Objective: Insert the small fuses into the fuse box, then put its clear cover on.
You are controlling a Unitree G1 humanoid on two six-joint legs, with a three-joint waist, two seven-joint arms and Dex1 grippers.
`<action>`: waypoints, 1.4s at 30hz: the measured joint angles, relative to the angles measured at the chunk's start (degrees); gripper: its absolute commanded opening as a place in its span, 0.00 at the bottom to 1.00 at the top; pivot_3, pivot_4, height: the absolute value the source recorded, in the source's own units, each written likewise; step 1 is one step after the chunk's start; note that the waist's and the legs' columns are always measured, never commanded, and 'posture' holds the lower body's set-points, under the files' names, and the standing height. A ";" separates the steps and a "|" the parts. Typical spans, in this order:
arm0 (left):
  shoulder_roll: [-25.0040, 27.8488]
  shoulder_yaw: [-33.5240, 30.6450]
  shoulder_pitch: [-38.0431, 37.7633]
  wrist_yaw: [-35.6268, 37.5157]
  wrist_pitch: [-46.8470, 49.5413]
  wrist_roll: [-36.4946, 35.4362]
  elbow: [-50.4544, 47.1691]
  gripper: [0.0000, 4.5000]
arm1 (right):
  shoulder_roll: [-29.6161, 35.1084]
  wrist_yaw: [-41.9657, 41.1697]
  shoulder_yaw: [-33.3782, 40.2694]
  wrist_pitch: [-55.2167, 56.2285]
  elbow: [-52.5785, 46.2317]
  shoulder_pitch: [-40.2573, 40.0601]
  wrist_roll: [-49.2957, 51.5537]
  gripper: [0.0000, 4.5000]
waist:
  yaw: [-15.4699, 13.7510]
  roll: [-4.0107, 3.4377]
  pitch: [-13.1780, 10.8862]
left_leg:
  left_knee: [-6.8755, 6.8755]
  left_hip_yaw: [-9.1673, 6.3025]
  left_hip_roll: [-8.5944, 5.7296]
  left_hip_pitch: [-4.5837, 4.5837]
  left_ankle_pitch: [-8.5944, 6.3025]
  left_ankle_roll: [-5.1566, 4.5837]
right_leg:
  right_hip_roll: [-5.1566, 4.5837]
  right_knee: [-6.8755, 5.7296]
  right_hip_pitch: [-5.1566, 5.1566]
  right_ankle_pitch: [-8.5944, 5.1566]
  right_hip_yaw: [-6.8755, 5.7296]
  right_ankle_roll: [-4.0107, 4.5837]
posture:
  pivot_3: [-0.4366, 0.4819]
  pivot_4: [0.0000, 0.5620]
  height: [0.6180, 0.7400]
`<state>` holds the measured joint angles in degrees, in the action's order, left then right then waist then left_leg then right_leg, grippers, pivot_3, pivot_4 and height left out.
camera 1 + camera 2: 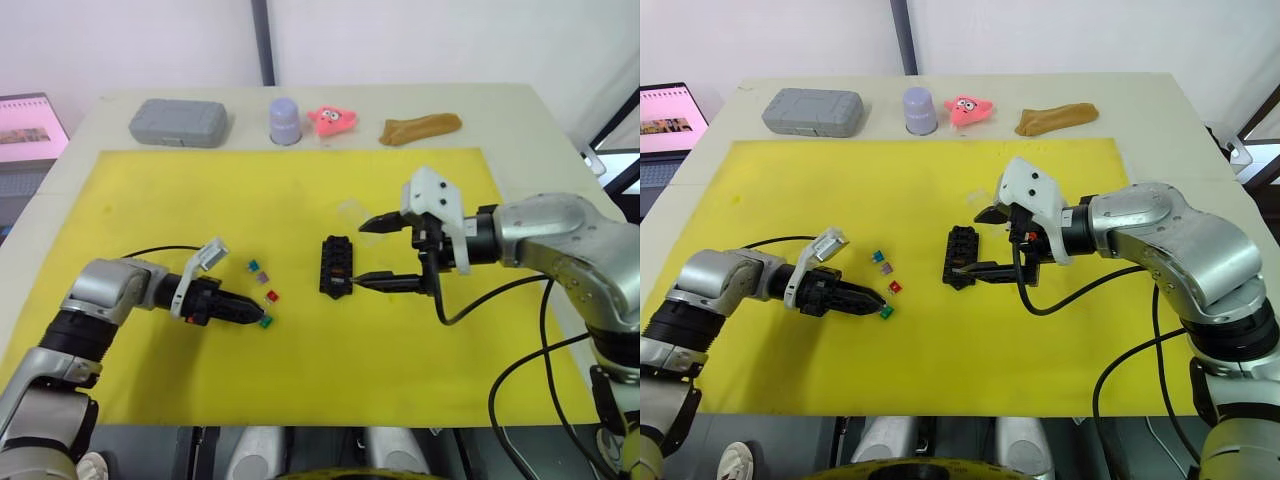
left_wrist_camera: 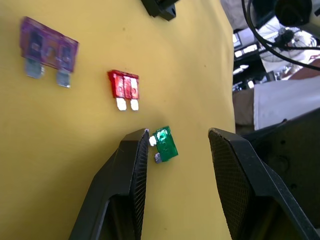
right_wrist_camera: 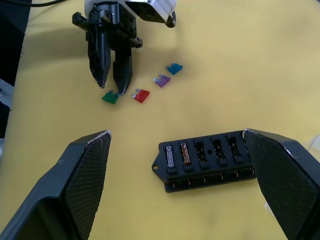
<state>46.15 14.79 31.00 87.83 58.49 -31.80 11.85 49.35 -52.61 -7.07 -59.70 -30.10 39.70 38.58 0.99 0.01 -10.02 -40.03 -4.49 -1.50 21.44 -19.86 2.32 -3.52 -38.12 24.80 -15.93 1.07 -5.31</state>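
The fuse box (image 3: 207, 161) is lying on the yellow mat (image 1: 300, 380) near the middle of the counter (image 1: 520, 110). Two of its slots at one end are carrying fuses, one grey (image 3: 170, 156) and one amber (image 3: 184, 153); the other slots are showing empty. The clear cover (image 1: 352, 211) is resting on the mat at about one o'clock from the box, just beside it.

The right gripper (image 3: 180, 150) is hovering at the box with its jaws spread wide, one finger on either side of the block's length, holding nothing. The left gripper (image 2: 175, 150) is sitting low on the mat at about eight o'clock from the box, jaws apart around the green fuse (image 2: 165, 144); one finger appears to be touching it, the other standing clear. The red fuse (image 2: 124, 88), the purple fuse (image 2: 48, 49) and the teal fuse (image 3: 174, 68) are lying loose just beyond, between this gripper and the box.
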 measured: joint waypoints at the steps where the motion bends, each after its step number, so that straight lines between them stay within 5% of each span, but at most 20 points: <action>1: 0.22 0.06 -0.33 0.11 -0.12 0.02 -0.68 0.44 | 0.00 0.00 0.00 0.00 0.00 0.00 0.00 1.00 | 0.02 0.00 0.00 | 0.00 0.00 0.00 0.00 0.00 0.00 | 0.00 0.00 0.00 0.00 0.00 0.00 | 0.48 0.27 1.00; 14: 4.66 1.38 -3.12 2.24 -1.64 0.09 -3.92 0.44 | 0.06 -0.01 0.00 0.00 0.00 0.00 -0.05 1.00 | 0.10 0.00 0.00 | 0.02 0.00 0.02 -0.01 -0.11 -0.20 | 0.01 0.00 0.00 0.00 0.00 0.00 | 0.48 0.27 1.00; 23: 0.28 2.56 3.26 3.13 -1.40 1.41 5.49 0.44 | 0.06 -0.13 -0.85 0.28 0.01 0.00 -0.18 1.00 | -0.20 0.00 0.00 | -0.01 0.00 -0.04 0.00 -0.11 -0.21 | 0.06 0.00 -0.01 0.00 -0.02 0.00 | 0.48 0.27 1.00; 42: 1.07 12.12 5.61 4.39 -4.05 -1.32 3.10 0.44 | 0.67 0.99 -0.93 -0.80 -1.38 -0.20 0.54 1.00 | -0.11 0.00 0.00 | 0.00 0.00 -0.03 0.00 -0.07 -0.12 | 0.03 0.00 -0.01 0.00 0.00 0.00 | 0.48 0.27 1.00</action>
<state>47.22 26.91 36.60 92.22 54.44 -33.12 14.95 50.02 -51.63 -8.00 -60.50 -31.48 39.51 39.12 0.87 0.01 -10.01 -40.04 -4.49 -1.54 21.44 -19.93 2.20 -3.48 -38.12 24.79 -15.93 1.07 -5.31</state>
